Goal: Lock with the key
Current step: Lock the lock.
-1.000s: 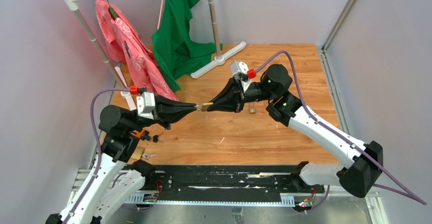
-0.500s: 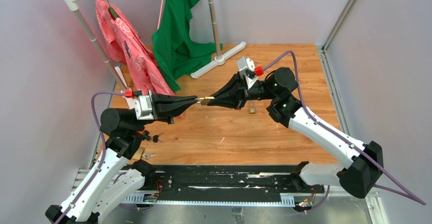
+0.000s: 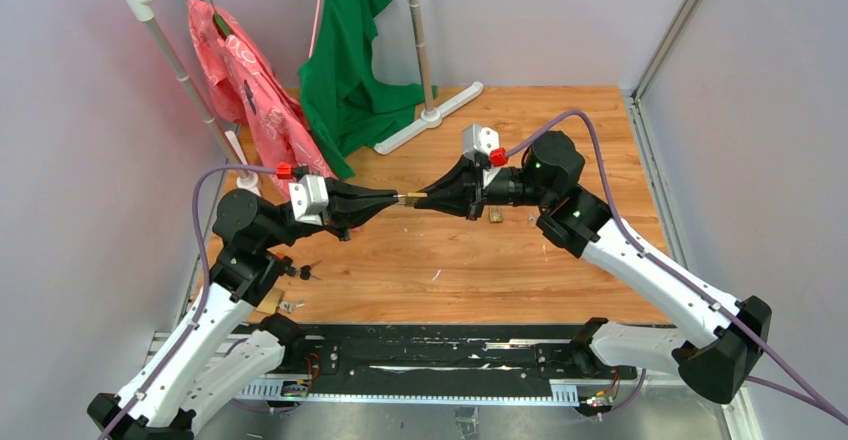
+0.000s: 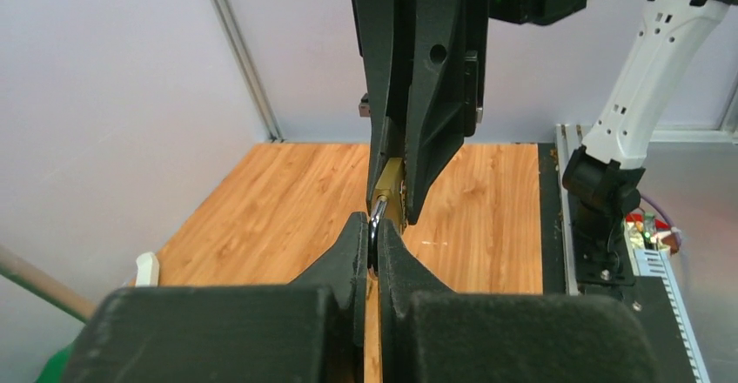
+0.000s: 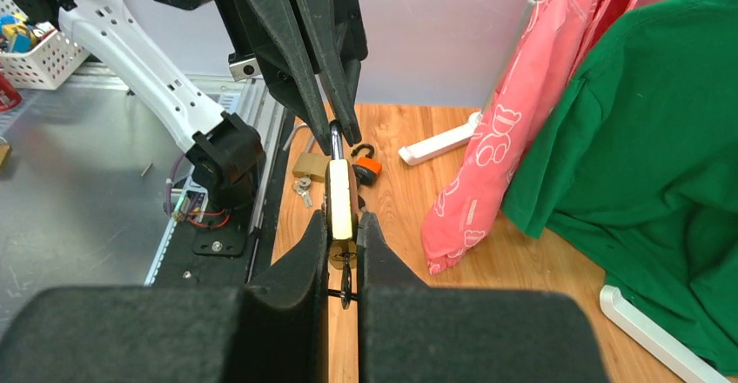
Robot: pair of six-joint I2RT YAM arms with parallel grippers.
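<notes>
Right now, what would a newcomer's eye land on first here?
The two black-and-white arms meeting tip to tip above the middle of the wooden table, sharing a small brass padlock: the right gripper clamps its body, the left gripper its shackle. Behind them, a pink shirt and a green shirt hang from a rack.

A small brass padlock [image 5: 339, 198] hangs in mid-air above the wooden table, pinched at its body between two dark fingers, its narrow edge facing the right wrist camera. Its silver shackle [image 4: 378, 225] points away toward the other arm and is clamped there. A dark key [image 5: 346, 280] sticks out of the padlock's bottom end.
</notes>
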